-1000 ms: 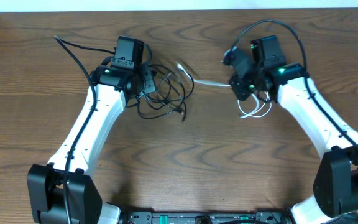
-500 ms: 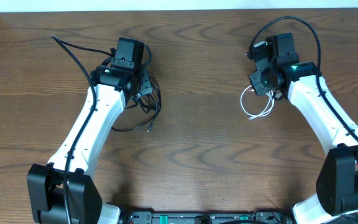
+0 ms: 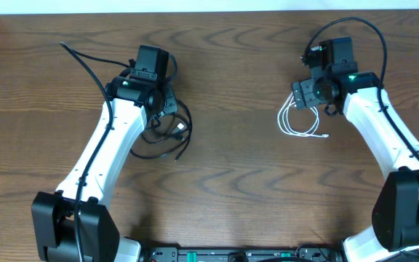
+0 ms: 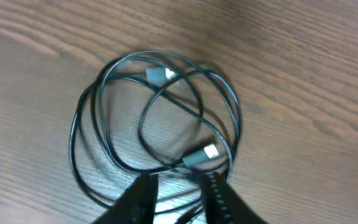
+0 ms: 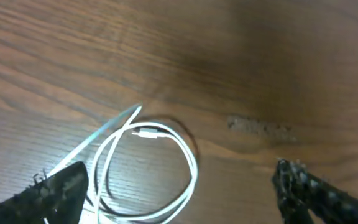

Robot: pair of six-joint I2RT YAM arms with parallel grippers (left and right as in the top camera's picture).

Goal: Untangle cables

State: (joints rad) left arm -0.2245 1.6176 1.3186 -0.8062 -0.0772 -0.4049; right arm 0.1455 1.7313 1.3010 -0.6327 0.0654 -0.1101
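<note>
Left hand [image 4: 176, 180] is hovering narrowly parted, seemingly pinching nothing, over the black cable [image 4: 204, 154] coiled at 9 o'clock on the tabletop [image 3: 231, 182], right hand [image 5: 179, 173] is gaping empty above the white cable [image 5: 146, 132] at 3 o'clock, so a sloppy grab is risking knotting those overlapping black loops.
</note>
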